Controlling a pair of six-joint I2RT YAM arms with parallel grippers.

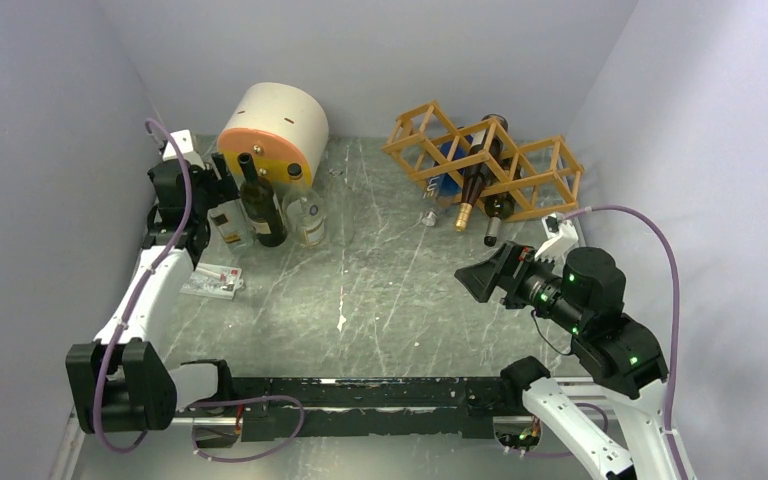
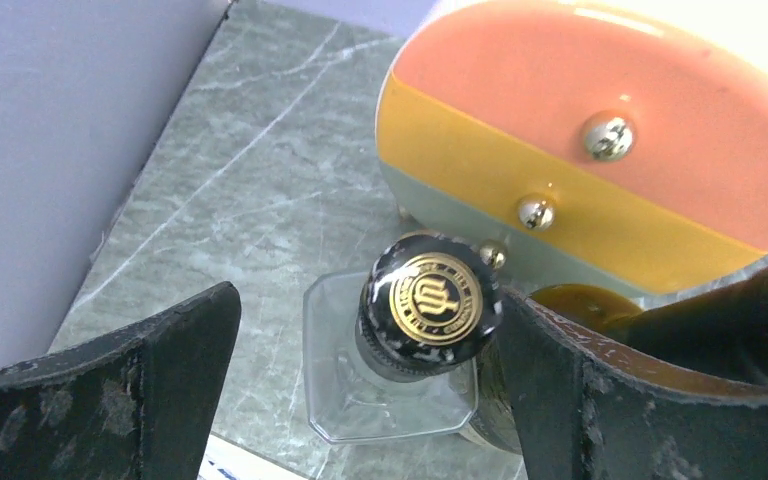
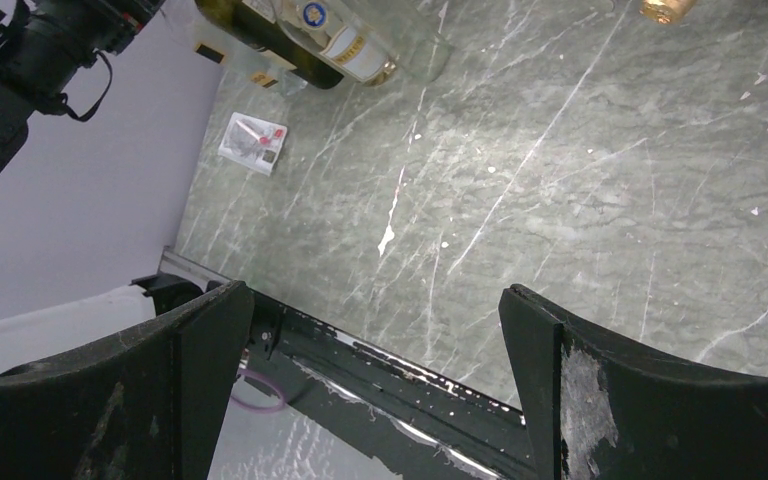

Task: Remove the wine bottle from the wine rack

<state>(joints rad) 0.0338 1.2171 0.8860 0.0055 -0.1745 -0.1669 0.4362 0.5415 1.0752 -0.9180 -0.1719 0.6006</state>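
Wine rack [image 1: 485, 160], wine bottle [image 1: 477, 172]: rack in overhead view only, beyond right gripper [image 1: 475, 280] | right: wide open, empty | left gripper [image 2: 370, 305]: wide open astride gold-crested cap [image 2: 432, 300], crest wrist-view only

Take the wine rack [image 1: 485, 160] as your mark on the table [image 1: 390, 300]. A wine bottle [image 1: 474, 178] lies in its middle cell, neck toward you, and a second bottle [image 1: 500, 205] lies just right of that one. The right claw [image 1: 478, 283] hangs near the rack's front. Well left of the rack sits the cylinder [image 1: 275, 125], with standing bottles [image 1: 263, 205] before it. The left claw [image 2: 368, 310] is over the leftmost of them. A flat packet [image 1: 215, 282] lies farther left and nearer you than the rack.
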